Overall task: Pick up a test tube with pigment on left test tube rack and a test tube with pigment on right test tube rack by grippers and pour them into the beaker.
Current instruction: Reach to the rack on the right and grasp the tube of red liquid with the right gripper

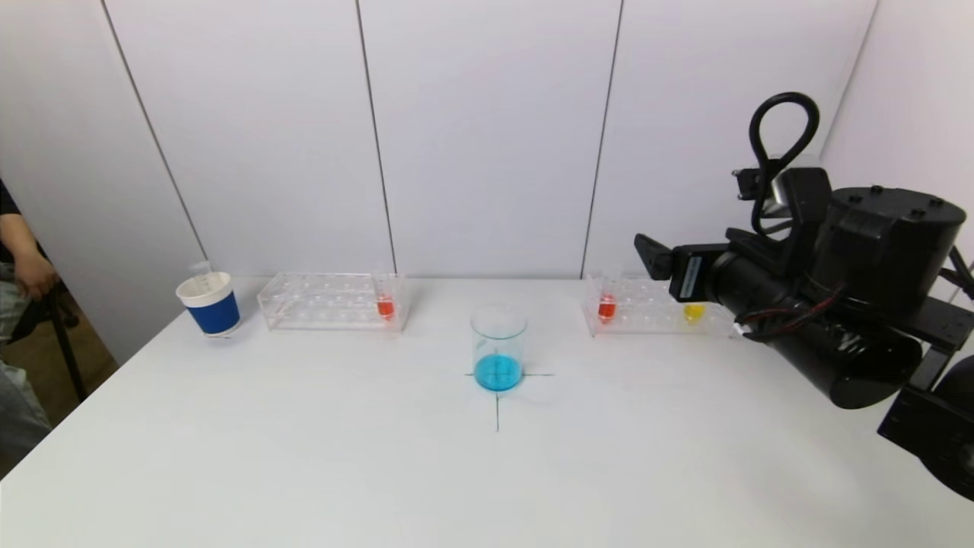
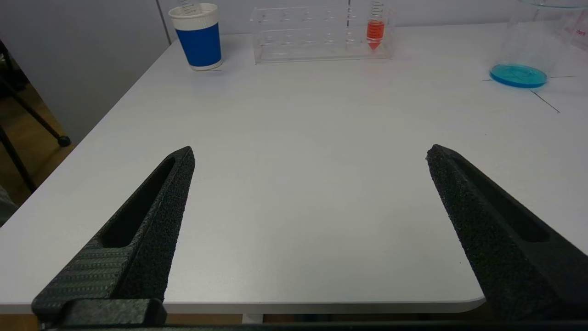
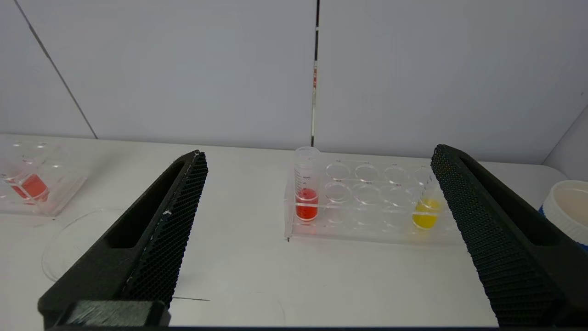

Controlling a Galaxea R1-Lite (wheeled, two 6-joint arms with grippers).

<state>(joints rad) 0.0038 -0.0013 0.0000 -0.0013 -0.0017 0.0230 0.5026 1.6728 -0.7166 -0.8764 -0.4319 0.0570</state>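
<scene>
Both claws spread wide, empty. Right claw (image 3: 319, 230) faces right rack (image 3: 372, 202) w/ red tube (image 3: 307, 193) straight ahead; left claw (image 2: 310, 184) well above table (image 2: 294, 138) height, left rack's red tube (image 2: 375, 27) far ahead, beaker (image 1: 498, 346) off to its side.

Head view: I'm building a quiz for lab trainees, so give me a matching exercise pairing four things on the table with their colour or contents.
Things:
1. beaker
2. paper cup
3. left rack's tube
4. right rack's far-right tube

Descriptions:
A. yellow pigment
B. blue liquid at the bottom
C. white rim, blue sleeve
D. red-orange pigment, at the rack's end nearest the beaker

Pairs: 1-B, 2-C, 3-D, 4-A
</scene>
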